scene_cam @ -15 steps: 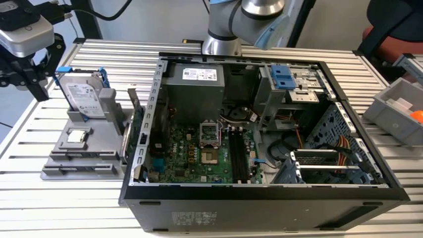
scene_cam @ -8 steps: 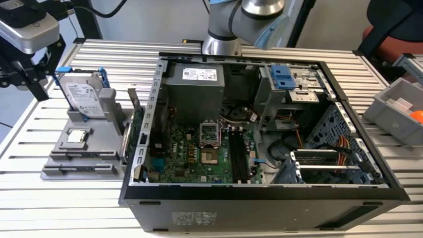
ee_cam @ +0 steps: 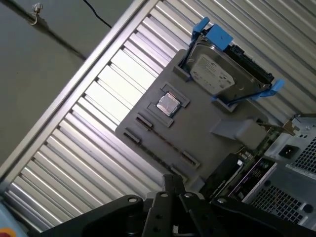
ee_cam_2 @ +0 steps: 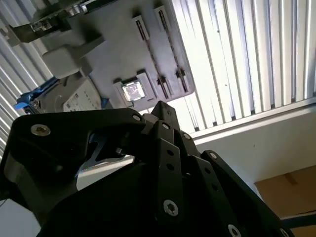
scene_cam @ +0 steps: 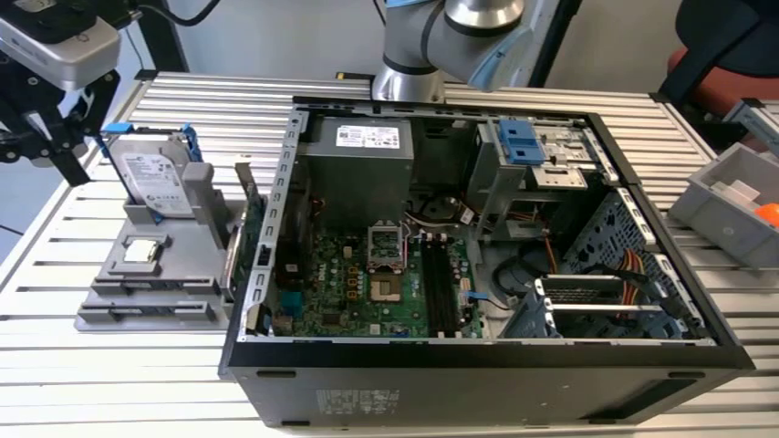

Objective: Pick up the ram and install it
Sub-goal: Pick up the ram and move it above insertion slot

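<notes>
**Ram apparently not yet installed, gripper off by the tray**

The ram [scene_cam: 435, 283], a long, narrow, dark stick, seems to stand edge-up in the slots of the grey plastic holder tray left of the open black computer case [scene_cam: 487, 370]; its details are hard to make out. The black gripper [ee_cam: 173, 185] is at the exterior view's left, near the grey plastic holder tray [scene_cam: 182, 274], with its fingers together and nothing between them. A silver hard drive [scene_cam: 152, 182] stands in that tray.

Seen in the exterior view, the open computer case [scene_cam: 487, 356] sits mid-worktop [scene_cam: 219, 100], with the arm base [scene_cam: 408, 80] at its 12 o'clock. A parts holder [scene_cam: 104, 315] lies at the case's 9 o'clock, and an expansion card [scene_cam: 250, 237] stands between them. On the holder, the hard drive [scene_cam: 156, 182] stands at 12 o'clock and a processor chip [scene_cam: 144, 251] lies central. A bin [scene_cam: 718, 214] sits at the case's 3 o'clock.
</notes>
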{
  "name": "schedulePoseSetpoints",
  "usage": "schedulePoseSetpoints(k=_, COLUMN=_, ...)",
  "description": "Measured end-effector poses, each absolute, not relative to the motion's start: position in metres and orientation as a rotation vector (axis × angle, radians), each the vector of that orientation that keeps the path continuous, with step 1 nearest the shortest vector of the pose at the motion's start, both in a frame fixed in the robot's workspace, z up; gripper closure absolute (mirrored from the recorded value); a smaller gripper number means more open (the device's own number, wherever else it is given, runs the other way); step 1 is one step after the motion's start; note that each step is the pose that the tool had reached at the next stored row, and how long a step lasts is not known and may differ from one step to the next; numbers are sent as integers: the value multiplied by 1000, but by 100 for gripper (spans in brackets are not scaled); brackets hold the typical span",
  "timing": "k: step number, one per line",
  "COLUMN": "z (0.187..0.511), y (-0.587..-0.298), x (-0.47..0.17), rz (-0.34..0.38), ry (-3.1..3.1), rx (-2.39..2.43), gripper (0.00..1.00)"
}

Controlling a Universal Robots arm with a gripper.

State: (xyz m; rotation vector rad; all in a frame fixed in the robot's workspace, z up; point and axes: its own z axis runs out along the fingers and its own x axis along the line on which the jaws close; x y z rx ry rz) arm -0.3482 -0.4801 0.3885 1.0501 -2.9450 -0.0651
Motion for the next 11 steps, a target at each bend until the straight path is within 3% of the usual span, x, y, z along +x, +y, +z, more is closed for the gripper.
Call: schedulePoseSetpoints(k=11, z=388, y=-478, x=-348, rz=-62, ry=-2853, rx=1271, gripper=100)
